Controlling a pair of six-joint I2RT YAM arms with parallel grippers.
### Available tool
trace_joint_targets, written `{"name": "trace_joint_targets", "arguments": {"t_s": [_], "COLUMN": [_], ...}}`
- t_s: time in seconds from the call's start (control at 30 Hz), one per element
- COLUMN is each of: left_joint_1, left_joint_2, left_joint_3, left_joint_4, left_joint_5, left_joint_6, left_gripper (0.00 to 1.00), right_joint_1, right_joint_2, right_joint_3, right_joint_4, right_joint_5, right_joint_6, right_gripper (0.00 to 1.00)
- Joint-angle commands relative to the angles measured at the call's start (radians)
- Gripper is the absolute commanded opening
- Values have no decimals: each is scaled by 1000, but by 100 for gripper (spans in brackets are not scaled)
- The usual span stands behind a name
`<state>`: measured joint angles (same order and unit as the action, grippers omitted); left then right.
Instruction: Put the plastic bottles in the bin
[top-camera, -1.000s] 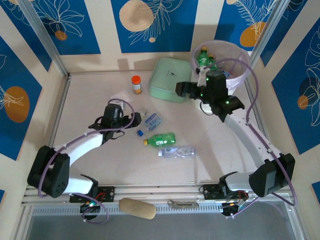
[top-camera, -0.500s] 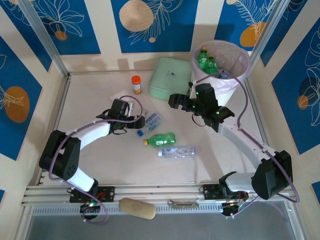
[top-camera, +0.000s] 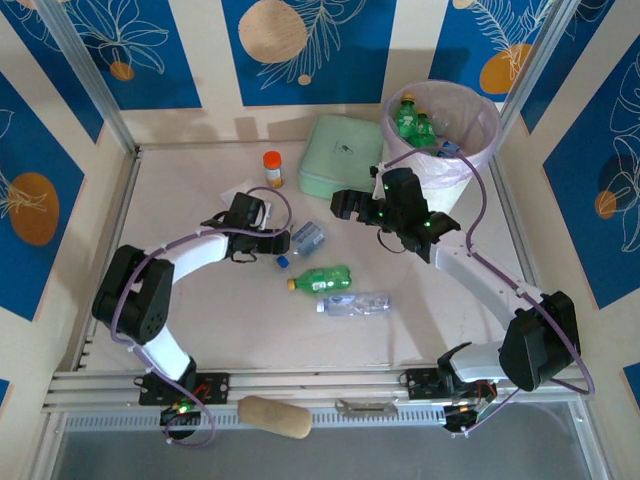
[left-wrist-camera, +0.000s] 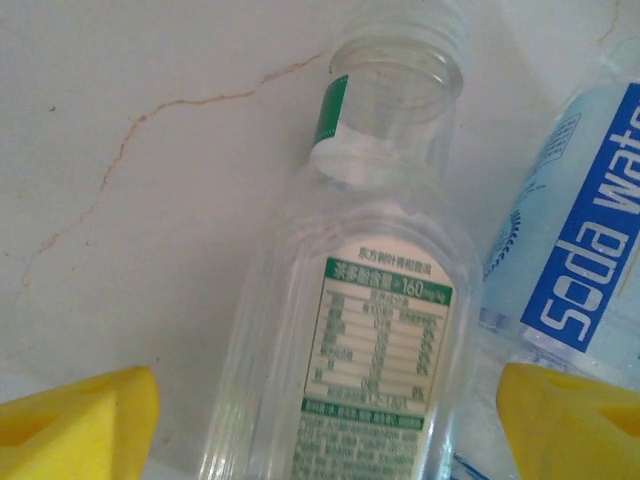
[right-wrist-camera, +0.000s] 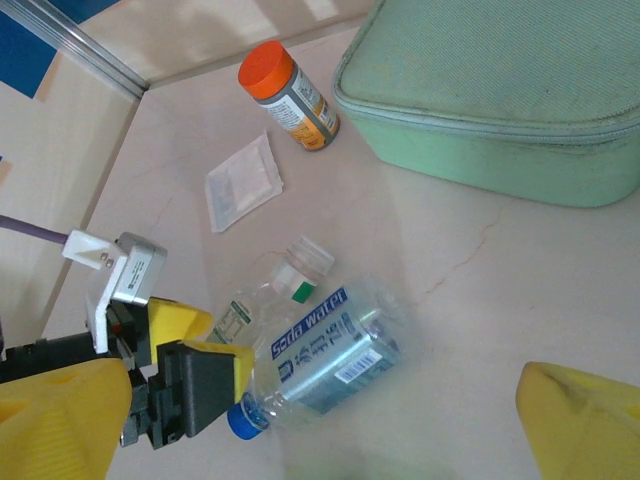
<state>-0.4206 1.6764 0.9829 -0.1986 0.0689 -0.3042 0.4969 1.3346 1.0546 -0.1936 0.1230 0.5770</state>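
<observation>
1. Plastic, thin, clear and faintly ribbed: a capless bottle (left-wrist-camera: 370, 330) with a green-and-white label lies on its side on the pale, hairline-cracked tabletop (left-wrist-camera: 130, 200), its open neck pointing away from my left wrist.
2. My left end effector (left-wrist-camera: 325, 420) is spread, with its yellow pads (left-wrist-camera: 80, 420) on either side of that bottle's labelled body and a gap showing at the left pad.
3. Just beside it lies a soda water bottle (right-wrist-camera: 320, 360), crinkled and blue-labelled, with its blue cap towards my left fingers.
4. Nearer my bases, a green bottle (top-camera: 320, 278) and a clear bottle (top-camera: 353, 303) lie parallel, long axes left to right, the green one's yellow cap to the left. That makes four bottles on the tabletop.
5. At the far right stands the bin (top-camera: 488, 120), round, white and ribbed, with a pale pink liner. It holds at least two green bottles (top-camera: 410, 118); I cannot count the rest.
6. My right end effector (right-wrist-camera: 325, 430) is wide apart with nothing between the fingers, near the mint green box (right-wrist-camera: 500, 90).
7. One cylindrical orange-capped jar (right-wrist-camera: 290, 95) and one flat clear bag (right-wrist-camera: 243, 182) lie farther off.
</observation>
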Motion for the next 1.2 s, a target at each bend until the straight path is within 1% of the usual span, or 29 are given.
{"name": "trace_joint_targets", "arguments": {"t_s": [0.0, 0.13, 0.37, 0.53, 0.67, 0.73, 0.8, 0.83, 0.9, 1.03, 1.1, 1.17], "left_joint_1": [9, 11, 11, 11, 11, 11, 11, 11, 10, 11, 11, 10], "left_joint_2": [43, 45, 35, 46, 54, 58, 60, 60, 47, -14, -65, -118], "left_joint_3": [27, 30, 0, 2, 6, 7, 3, 3, -7, -39, -61, -86], "left_joint_4": [-66, -70, -60, -57, -54, -54, -51, -49, -39, 0, 32, 79], "left_joint_5": [-37, -45, -57, -63, -61, -59, -54, -54, -56, -55, -38, 4], "left_joint_6": [16, 13, 5, 7, 9, 11, 12, 12, 11, 2, -6, -12], "left_gripper": [84, 80, 77, 71, 69, 66, 59, 58, 54, 52, 51, 51], "right_joint_1": [8, 9, 9, 9, 9, 9, 9, 9, 10, 9, 11, 18], "right_joint_2": [6, -4, -8, -6, -9, -11, -10, -11, -11, -4, 6, 17], "right_joint_3": [40, 37, 30, 28, 27, 25, 25, 24, 22, 17, 14, 17], "right_joint_4": [5, 3, 5, 5, 5, 5, 5, 5, 6, 23, 38, 48], "right_joint_5": [-21, -11, -8, -8, -8, -7, -8, -8, -12, -43, -70, -94], "right_joint_6": [5, 4, 6, 9, 11, 12, 13, 14, 20, 39, 54, 75], "right_gripper": [99, 99, 99, 99, 99, 99, 99, 99, 99, 99, 99, 99]}}
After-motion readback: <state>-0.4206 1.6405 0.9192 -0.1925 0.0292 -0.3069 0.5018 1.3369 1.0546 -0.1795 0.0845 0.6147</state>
